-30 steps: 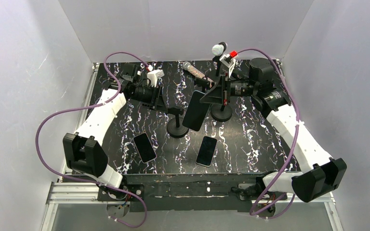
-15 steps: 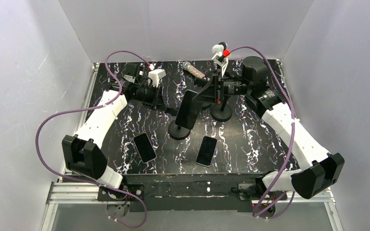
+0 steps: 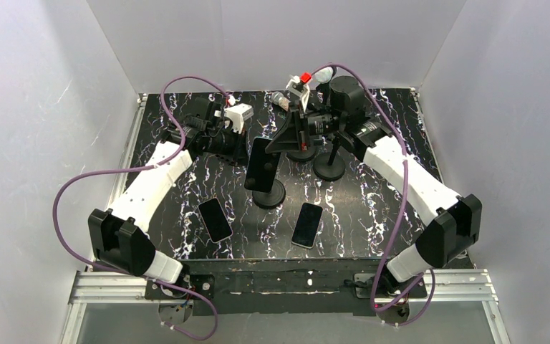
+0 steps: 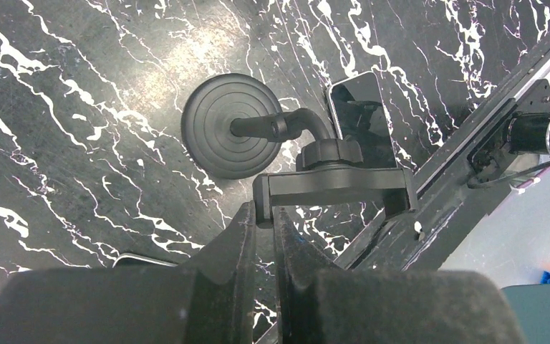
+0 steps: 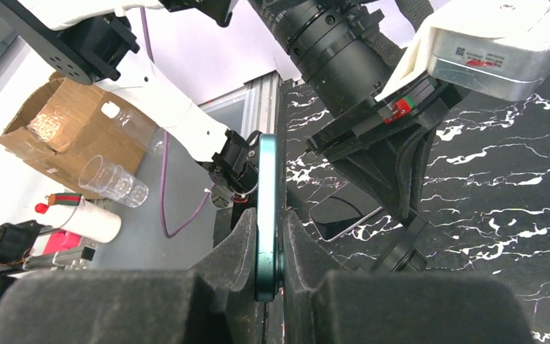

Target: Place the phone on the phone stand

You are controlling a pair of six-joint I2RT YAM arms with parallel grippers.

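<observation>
Phone (image 5: 268, 215) teal-edged | right jaws clamp it | left jaws pinch black phone stand (image 4: 333, 188)

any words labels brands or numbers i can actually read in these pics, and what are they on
No text here can be read.
On the white box: a sticker, print too small to read.
On the red piece below it: nothing legible, blurred.
On the held phone, edge-on: no marking shows.
On the left flat phone and the right flat phone: dark screens, no text.
On the phone stand: no brand visible.
</observation>
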